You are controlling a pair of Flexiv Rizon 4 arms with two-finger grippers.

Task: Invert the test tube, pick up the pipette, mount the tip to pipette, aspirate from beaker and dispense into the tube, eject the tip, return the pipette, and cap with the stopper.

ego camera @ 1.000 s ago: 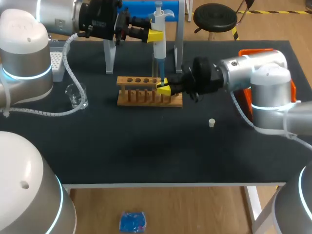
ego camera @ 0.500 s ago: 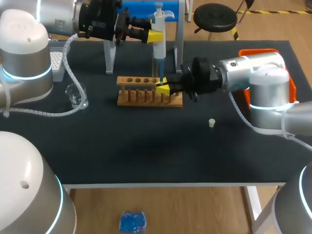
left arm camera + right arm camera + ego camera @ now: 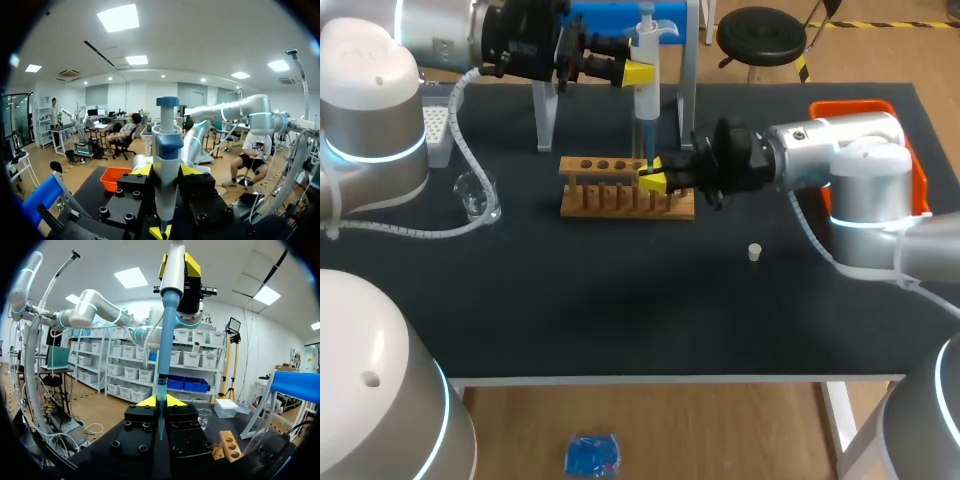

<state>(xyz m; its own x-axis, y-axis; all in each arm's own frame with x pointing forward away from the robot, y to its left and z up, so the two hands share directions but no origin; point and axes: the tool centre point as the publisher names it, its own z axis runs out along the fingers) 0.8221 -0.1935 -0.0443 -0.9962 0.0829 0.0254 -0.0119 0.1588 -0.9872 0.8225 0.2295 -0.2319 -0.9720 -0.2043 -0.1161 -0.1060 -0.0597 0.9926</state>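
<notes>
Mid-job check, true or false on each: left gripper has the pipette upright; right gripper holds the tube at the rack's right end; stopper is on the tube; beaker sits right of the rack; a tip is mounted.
The left gripper holds the pipette upright. True.
The right gripper holds the test tube at the right end of the rack. False: it pinches the pipette's blue tip.
The stopper caps the test tube. False: it lies on the table, right of the rack.
The beaker stands right of the rack. False: it stands left of it.
A blue tip is on the pipette. True.
</notes>
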